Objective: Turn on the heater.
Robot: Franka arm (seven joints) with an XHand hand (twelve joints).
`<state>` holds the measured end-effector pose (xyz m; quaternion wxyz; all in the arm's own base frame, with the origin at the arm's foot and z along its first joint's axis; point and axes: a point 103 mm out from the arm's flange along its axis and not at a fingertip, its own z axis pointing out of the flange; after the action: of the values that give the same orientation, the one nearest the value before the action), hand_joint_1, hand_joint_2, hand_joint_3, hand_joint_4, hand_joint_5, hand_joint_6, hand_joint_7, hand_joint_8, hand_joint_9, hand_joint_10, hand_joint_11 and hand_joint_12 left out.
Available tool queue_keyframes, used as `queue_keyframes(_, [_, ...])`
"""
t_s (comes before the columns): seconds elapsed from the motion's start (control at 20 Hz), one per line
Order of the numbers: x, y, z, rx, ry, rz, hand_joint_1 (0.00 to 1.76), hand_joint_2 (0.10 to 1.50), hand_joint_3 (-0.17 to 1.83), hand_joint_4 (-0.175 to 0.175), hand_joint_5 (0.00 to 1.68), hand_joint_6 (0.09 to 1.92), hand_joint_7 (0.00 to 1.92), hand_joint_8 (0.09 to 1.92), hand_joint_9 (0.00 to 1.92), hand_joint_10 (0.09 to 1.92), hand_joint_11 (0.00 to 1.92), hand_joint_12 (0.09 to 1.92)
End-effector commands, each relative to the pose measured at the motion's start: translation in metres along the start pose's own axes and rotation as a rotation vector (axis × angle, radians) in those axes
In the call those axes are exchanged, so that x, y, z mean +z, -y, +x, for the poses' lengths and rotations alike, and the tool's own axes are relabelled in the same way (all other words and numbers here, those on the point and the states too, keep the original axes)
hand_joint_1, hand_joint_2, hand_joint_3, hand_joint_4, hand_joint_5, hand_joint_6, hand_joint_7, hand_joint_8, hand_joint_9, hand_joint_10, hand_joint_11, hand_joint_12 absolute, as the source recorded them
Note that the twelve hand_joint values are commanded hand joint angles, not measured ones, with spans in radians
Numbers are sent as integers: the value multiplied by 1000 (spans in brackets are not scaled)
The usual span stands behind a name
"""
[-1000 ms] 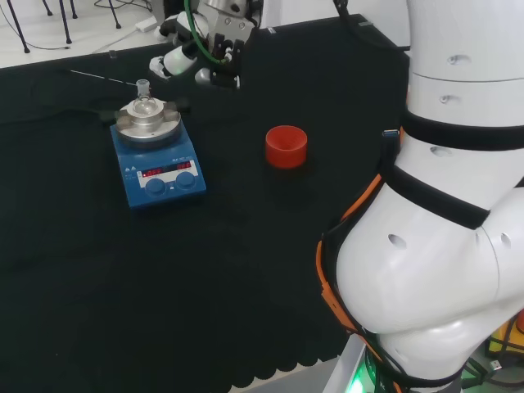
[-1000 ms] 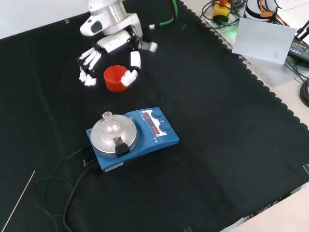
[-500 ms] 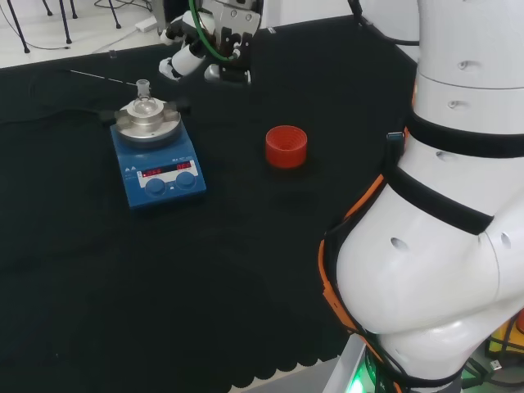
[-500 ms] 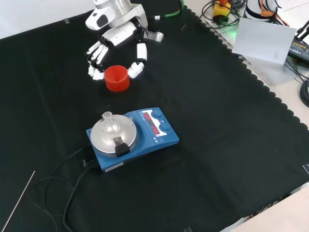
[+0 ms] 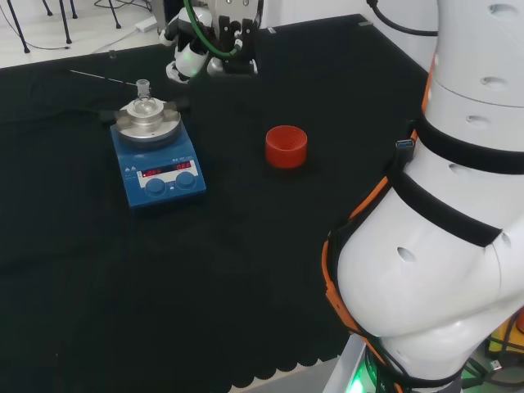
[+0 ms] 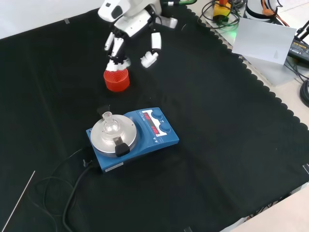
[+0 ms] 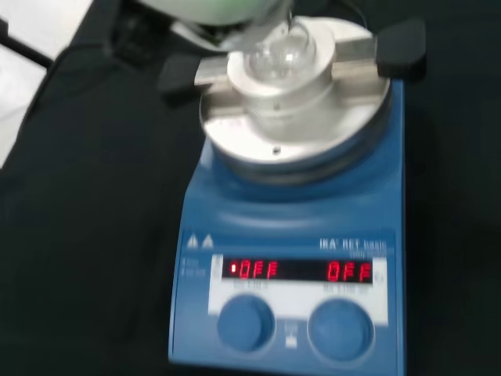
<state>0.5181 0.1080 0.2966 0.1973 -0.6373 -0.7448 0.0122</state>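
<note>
Heater [image 6: 137, 137] boxy blue, round metal plate; hand [image 6: 131, 30] glossy white.

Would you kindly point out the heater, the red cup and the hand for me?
heater [image 6: 166, 138]: front view, on its blue front panel beside the knobs.
red cup [image 5: 286, 146]: head view, on its side wall.
hand [image 6: 126, 28]: front view, on the white palm above the fingers.

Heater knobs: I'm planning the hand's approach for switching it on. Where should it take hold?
Probably pinch one round blue knob by its rim, coming from above at the panel side: both knobs face up on the heater front, clear of the flask.
</note>
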Motion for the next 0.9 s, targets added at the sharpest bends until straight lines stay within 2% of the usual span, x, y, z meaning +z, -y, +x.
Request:
queue_keyframes(0.05, [4, 31, 18, 0, 69, 36, 1099, 650, 843, -27, 345, 87, 930, 880, 1176, 744, 769, 1184])
queue_keyframes(0.15, [6, 37, 21, 9, 82, 60, 1122, 654, 831, -32, 338, 87, 1004, 1007, 1239, 840, 936, 1102])
queue_keyframes(0.3, [9, 44, 29, 16, 108, 89, 1338, 640, 848, -43, 331, 87, 1082, 1091, 1319, 937, 1105, 1029])
queue_keyframes(0.4, [12, 47, 36, 16, 136, 106, 1382, 575, 964, -47, 328, 87, 1115, 1137, 1375, 1005, 1226, 988])
queue_keyframes(0.45, [15, 48, 40, 18, 154, 114, 1321, 579, 953, -47, 327, 87, 1178, 1231, 1436, 1057, 1305, 982])
queue_keyframes(0.6, [22, 49, 52, 15, 206, 133, 1254, 626, 869, -47, 347, 87, 1420, 1540, 1700, 1303, 1564, 1125])
queue_keyframes(0.7, [26, 48, 59, 12, 241, 127, 1289, 652, 847, -56, 435, 87, 1583, 1622, 1827, 1428, 1744, 1214])
queue_keyframes(0.75, [27, 48, 61, 11, 252, 134, 1310, 672, 835, -65, 473, 155, 1664, 1618, 1870, 1472, 1817, 1237])
queue_keyframes(0.9, [30, 46, 66, 9, 287, 190, 1441, 688, 911, -76, 382, 599, 1820, 1604, 1915, 1567, 1863, 1313])
